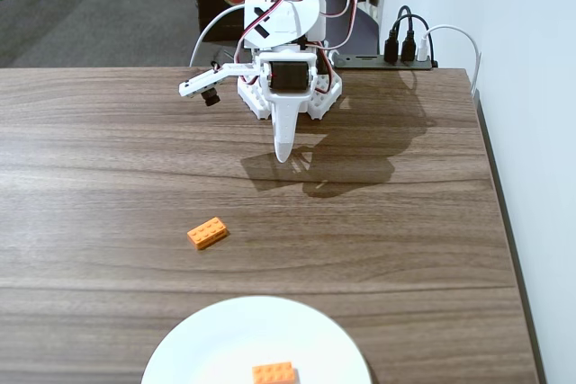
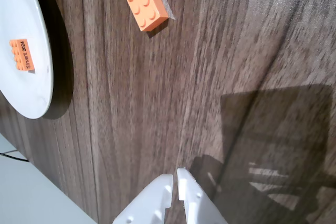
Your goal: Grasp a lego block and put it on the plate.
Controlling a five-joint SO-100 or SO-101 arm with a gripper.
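White and round, the large plain plate (image 1: 216, 339) was cut off by the near edge of the fixed view, so only its far part showed; in the wrist view (image 2: 31, 93) only a curved slice of it entered at the left edge. On it lay one small orange studded plastic brick (image 1: 274, 373), partly cropped at the bottom of the fixed view, with dark print on its side in the wrist view (image 2: 22, 54). The other small orange studded lego block (image 1: 207, 233) lay bare on the dark wood-grain table (image 1: 405, 222), off the plate and just beyond its far rim. The white two-finger claw (image 1: 283, 156) hung well apart from that block, toward the table's far edge, its fingertips nearly together and empty (image 2: 175, 179).
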